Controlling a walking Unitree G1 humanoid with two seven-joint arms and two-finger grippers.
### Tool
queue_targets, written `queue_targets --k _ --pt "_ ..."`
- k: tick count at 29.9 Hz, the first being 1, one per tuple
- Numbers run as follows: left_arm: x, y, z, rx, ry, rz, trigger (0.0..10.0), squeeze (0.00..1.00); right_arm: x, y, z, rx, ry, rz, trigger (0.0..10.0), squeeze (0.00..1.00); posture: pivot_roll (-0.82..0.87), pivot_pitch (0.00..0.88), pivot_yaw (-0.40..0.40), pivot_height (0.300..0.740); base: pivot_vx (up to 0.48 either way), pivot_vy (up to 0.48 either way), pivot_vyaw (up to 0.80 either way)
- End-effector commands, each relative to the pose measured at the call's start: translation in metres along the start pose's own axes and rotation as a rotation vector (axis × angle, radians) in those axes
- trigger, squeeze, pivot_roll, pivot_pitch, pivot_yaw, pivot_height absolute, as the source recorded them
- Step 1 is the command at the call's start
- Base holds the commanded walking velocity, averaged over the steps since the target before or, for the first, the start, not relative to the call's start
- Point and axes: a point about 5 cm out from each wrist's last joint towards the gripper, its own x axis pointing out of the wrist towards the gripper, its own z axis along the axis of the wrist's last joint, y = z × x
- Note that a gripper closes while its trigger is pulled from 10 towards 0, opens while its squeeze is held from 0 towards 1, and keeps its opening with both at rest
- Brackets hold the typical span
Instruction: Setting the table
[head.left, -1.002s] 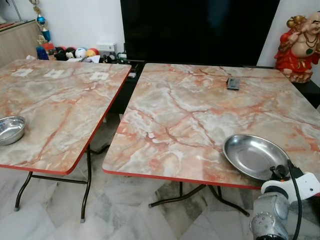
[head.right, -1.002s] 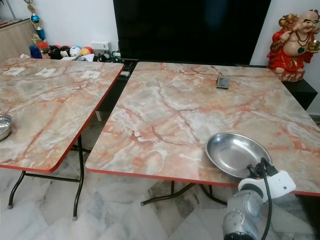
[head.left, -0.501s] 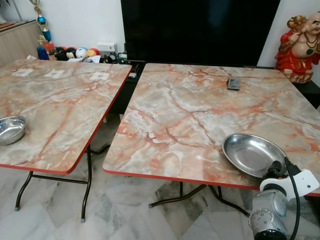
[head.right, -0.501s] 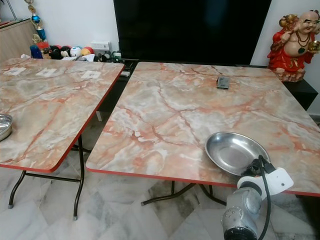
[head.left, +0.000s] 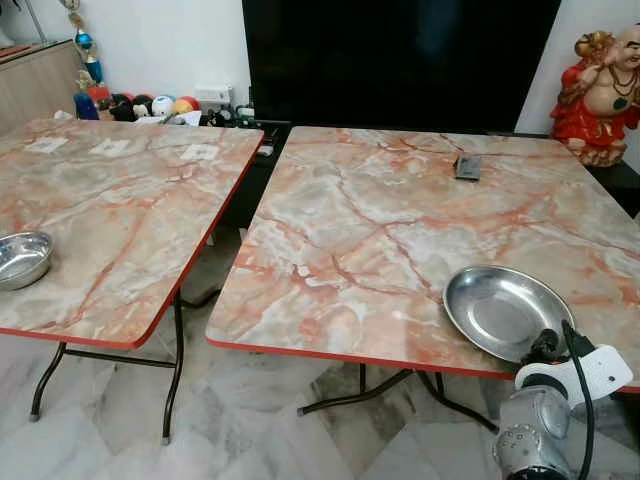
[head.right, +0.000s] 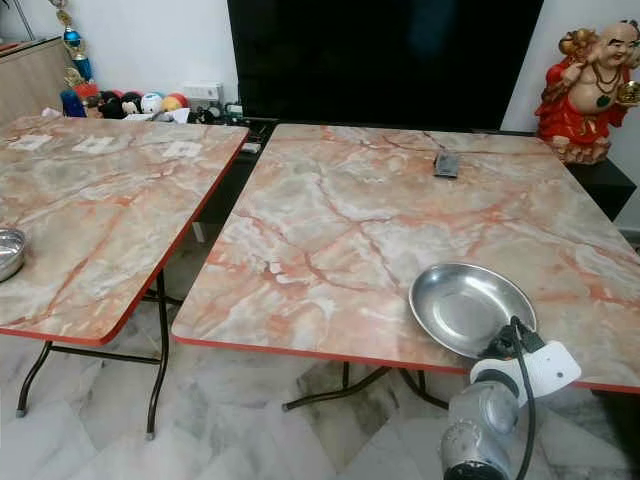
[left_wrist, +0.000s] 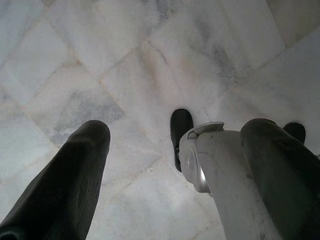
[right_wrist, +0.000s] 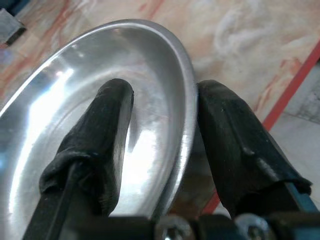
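Observation:
A shallow steel plate lies on the near right corner of the right marble table, close to its red front edge. My right gripper is at the plate's near rim. In the right wrist view its two black fingers straddle the rim, one inside the plate and one outside, with a gap to the metal, so it is open. A small steel bowl sits near the left edge of the left table. My left gripper hangs open over the floor.
A narrow gap with floor tiles separates the two tables. A small dark device lies at the far side of the right table. A red figurine stands at the back right, with a black screen to its left.
My right arm has barely moved. The plate has settled flat on the table. The left arm and the bowl have not moved.

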Motion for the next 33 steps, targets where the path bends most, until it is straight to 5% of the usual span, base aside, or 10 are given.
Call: queue_targets --k 1,11,16,26,33 --pt "-0.001 0.0 -0.005 0.003 0.023 -0.001 10.0 0.0 -0.001 0.004 0.005 -0.02 -0.029 0.019 10.0 0.0 0.0 0.0 -0.019 0.74 0.0 0.0 0.0" --pt "-0.001 0.0 -0.005 0.0 0.02 0.0 10.0 0.0 -0.017 0.026 0.024 -0.11 -0.181 0.173 10.0 0.0 -0.01 0.0 -0.019 0.74 0.0 0.0 0.0" --pt "-0.001 0.0 -0.004 -0.008 0.016 0.0 10.0 0.0 -0.019 0.03 0.024 -0.125 -0.175 0.193 10.0 0.0 -0.01 0.0 -0.025 0.74 0.0 0.0 0.0" --pt "-0.001 -0.001 -0.005 -0.002 0.024 -0.008 10.0 0.0 -0.004 0.0 0.018 -0.074 -0.091 0.008 10.0 0.0 -0.01 0.0 -0.02 0.74 0.0 0.0 0.0" --pt "-0.001 0.001 -0.005 0.008 0.026 -0.006 10.0 0.0 0.0 -0.007 0.02 -0.077 -0.087 -0.015 10.0 0.0 -0.01 0.0 -0.014 0.74 0.0 0.0 0.0"
